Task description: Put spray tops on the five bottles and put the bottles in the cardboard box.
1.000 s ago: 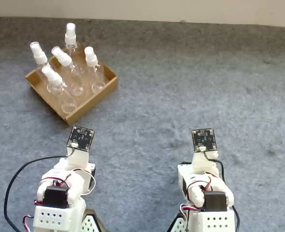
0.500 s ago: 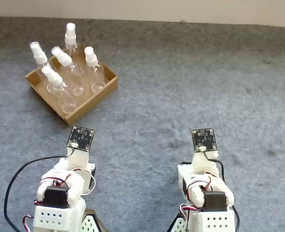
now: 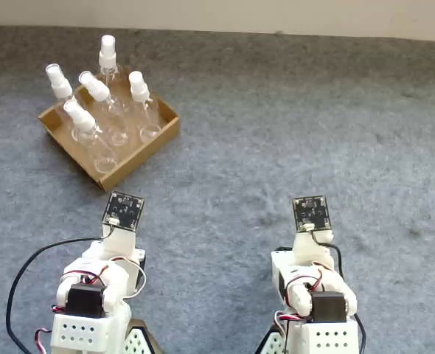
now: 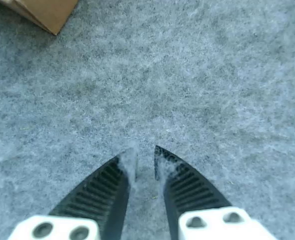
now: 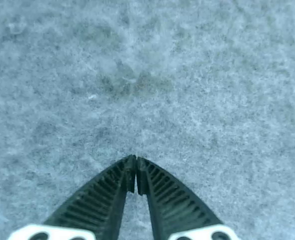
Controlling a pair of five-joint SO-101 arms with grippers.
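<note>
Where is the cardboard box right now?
In the high view, the cardboard box sits on the gray carpet at the far left, ahead of the left arm, with the bottles standing in it.

No change is detectable across the interval. The five bottles occupy the same positions inside the cardboard box. Relative to that box, neither the left arm nor the right arm has shifted on the surface.
</note>
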